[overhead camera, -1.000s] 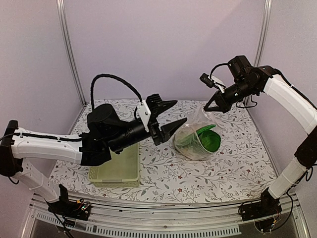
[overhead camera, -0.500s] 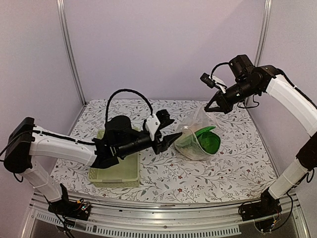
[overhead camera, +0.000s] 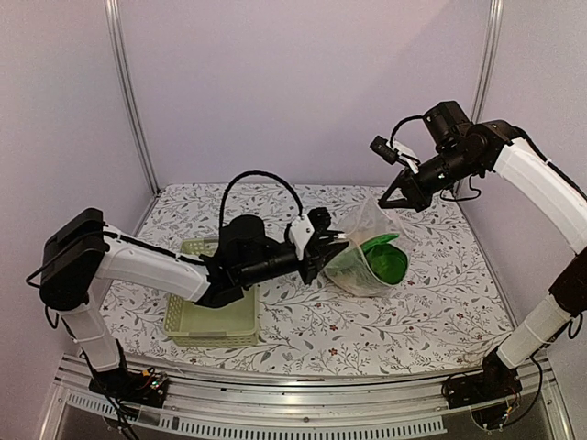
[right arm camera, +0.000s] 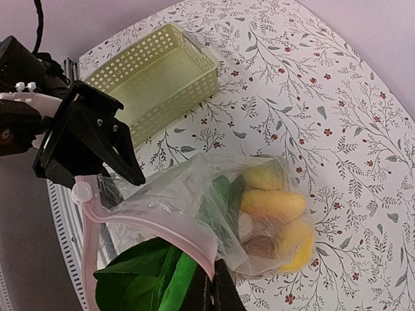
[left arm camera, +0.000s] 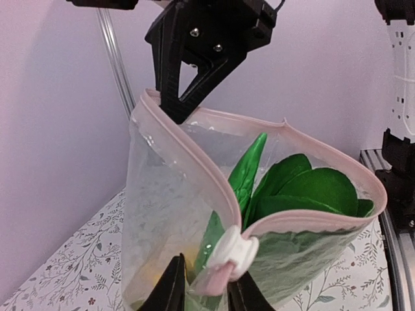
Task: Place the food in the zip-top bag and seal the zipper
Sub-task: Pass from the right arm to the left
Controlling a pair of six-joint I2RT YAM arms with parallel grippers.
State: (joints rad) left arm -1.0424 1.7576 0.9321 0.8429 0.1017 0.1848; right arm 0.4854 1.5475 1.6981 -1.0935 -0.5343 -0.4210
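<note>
Presently, the large clear crinkly zip-top bag (overhead camera: 365, 264) is seen standing on the right half of the flower-patterned table (overhead camera: 431, 316), with its mouth lifted and gaping. The thin pale pink zipper strip (left arm camera: 188, 152) is parted along its whole visible length, so the two sides of the mouth are spread well apart.

One upper corner of the mouth is gripped by the right pincer (overhead camera: 396, 198), which hangs above the bag. Its black fingers are pressed together on the strip, and in the right wrist view the strip is seen running straight into the closed fingertips (right arm camera: 222, 295).

The left pincer (overhead camera: 328, 247) is stretched across from the left to the opposite end of the mouth. In the left wrist view its two fingers (left arm camera: 174, 288) are set on either side of the strip, just under the small round white slider (left arm camera: 231, 249). Only a narrow gap is left between them, and the strip lies in it. Whether the strip is actually squeezed cannot be told.

The food is found inside the bag. The broad green leaves of the bok choy (left arm camera: 305, 191) are stood up near the mouth. A yellow lemon (right arm camera: 262, 176), an orange-yellow oblong piece (right arm camera: 272, 204), a brown round piece (right arm camera: 259, 246) and a further yellow rounded piece (right arm camera: 299, 243) are heaped at the bottom.

A pale green slotted plastic basket (overhead camera: 215, 316) is set on the table to the left of the bag, apart from it and under the left arm.
</note>
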